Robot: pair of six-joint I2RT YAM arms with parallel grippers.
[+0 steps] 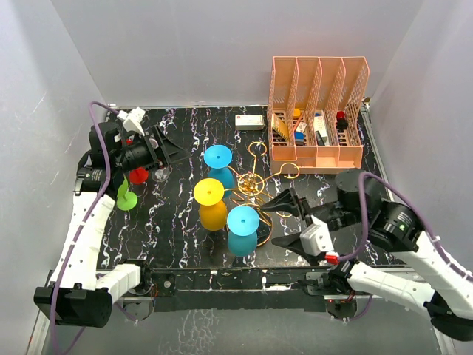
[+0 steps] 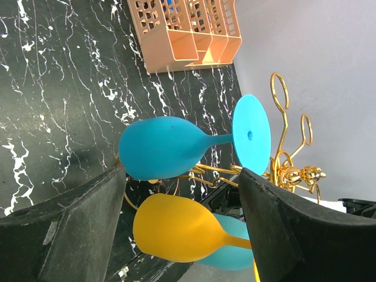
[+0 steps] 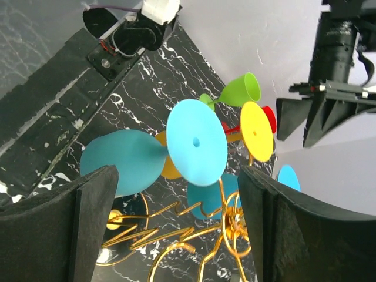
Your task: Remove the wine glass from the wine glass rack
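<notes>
The gold wire rack (image 1: pixel 251 183) stands mid-table. Three glasses hang on it upside down: a blue one (image 1: pixel 218 157), a yellow one (image 1: pixel 209 192) and a cyan one (image 1: pixel 242 220). My left gripper (image 1: pixel 170 151) is open and empty, left of the blue glass. In the left wrist view the blue glass (image 2: pixel 164 147) and the yellow glass (image 2: pixel 176 229) lie ahead between my open fingers (image 2: pixel 70 229). My right gripper (image 1: pixel 284 222) is open and empty, right of the rack. In the right wrist view it faces the cyan glass (image 3: pixel 195 147) and the rack's arms (image 3: pixel 194 235).
A red glass (image 1: pixel 138 175) and a green glass (image 1: pixel 126 200) stand on the table at the left, below my left gripper. An orange slotted organizer (image 1: pixel 318 111) stands at the back right. A small white box (image 1: pixel 250 120) lies at the back.
</notes>
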